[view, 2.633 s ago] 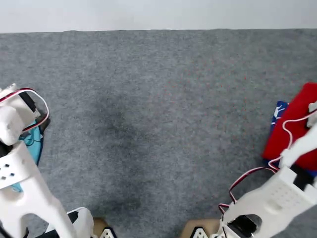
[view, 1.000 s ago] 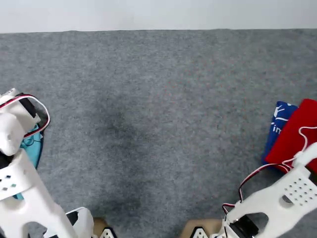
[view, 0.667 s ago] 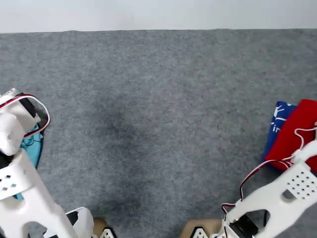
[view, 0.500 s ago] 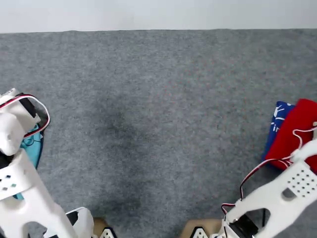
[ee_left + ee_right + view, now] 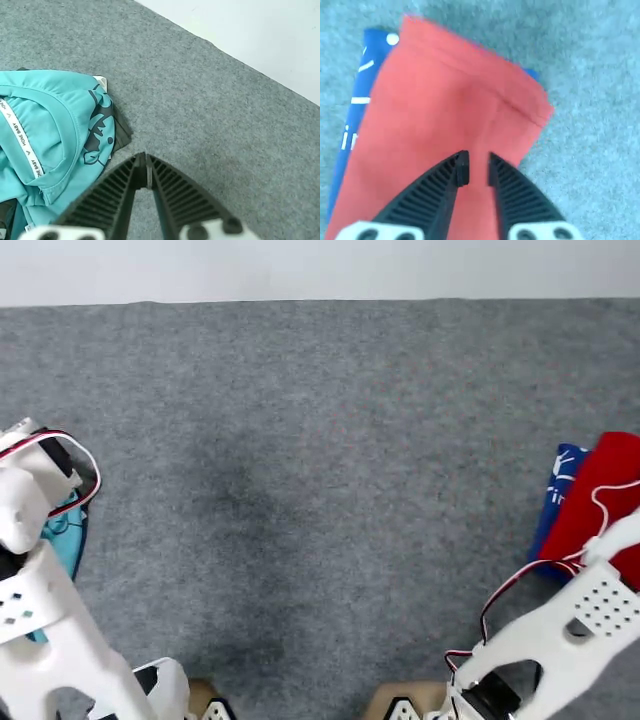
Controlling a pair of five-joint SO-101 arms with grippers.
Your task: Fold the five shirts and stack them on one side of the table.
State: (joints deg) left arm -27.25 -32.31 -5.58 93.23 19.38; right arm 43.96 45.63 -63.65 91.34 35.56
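Shirts, high view: red shirt (image 5: 600, 490) lies on blue shirt (image 5: 560, 485) at the table's (image 5: 300, 440) 3 o'clock edge, long axis roughly 1 to 7 o'clock. Teal shirt (image 5: 68, 540) sits at the 9 o'clock edge.
Left wrist view: left pincer (image 5: 146, 172) closed tip to tip over bare table, just beside the teal shirt and the dark shirt (image 5: 121, 135) under it.
Right wrist view: right pincer (image 5: 476, 167) narrowly parted, red cloth showing between the jaws, directly over the red shirt. Right arm judged nearer this stack.

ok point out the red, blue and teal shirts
red shirt (image 5: 445, 100): right wrist view, top face
blue shirt (image 5: 546, 532): high view, exposed edge
teal shirt (image 5: 55, 112): left wrist view, front panel
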